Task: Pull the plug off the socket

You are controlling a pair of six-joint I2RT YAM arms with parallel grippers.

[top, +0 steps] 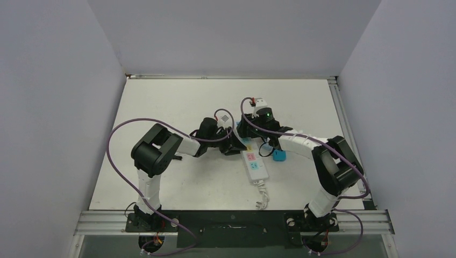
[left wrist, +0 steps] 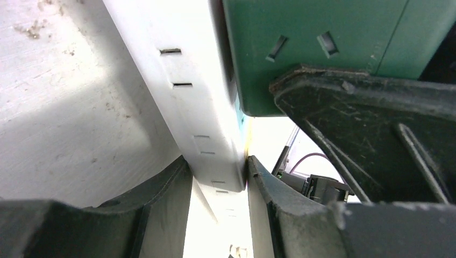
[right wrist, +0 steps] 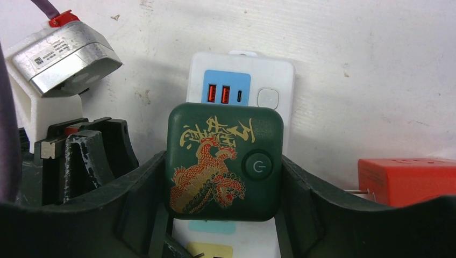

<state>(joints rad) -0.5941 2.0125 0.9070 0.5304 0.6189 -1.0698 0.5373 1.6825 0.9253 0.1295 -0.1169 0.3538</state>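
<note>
The socket, a long white power strip (top: 257,167) with pastel outlets, lies mid-table with its short cord toward the near edge. A dark green square plug (right wrist: 223,161) with a red-gold dragon and a power button sits on the strip (right wrist: 269,80) just below its blue USB panel. My right gripper (right wrist: 223,185) is shut on the plug, one finger against each side. My left gripper (left wrist: 218,164) is shut on the strip's top and underside, beside the green plug (left wrist: 322,54). In the top view both grippers, left (top: 235,146) and right (top: 248,135), meet over the strip's far end and hide the plug.
A small blue block (top: 279,156) lies just right of the strip. An orange-red block with metal prongs (right wrist: 406,180) shows at the right of the right wrist view. The left arm's silver wrist camera (right wrist: 64,59) is close on the left. The cord's end (top: 262,200) lies near the front edge.
</note>
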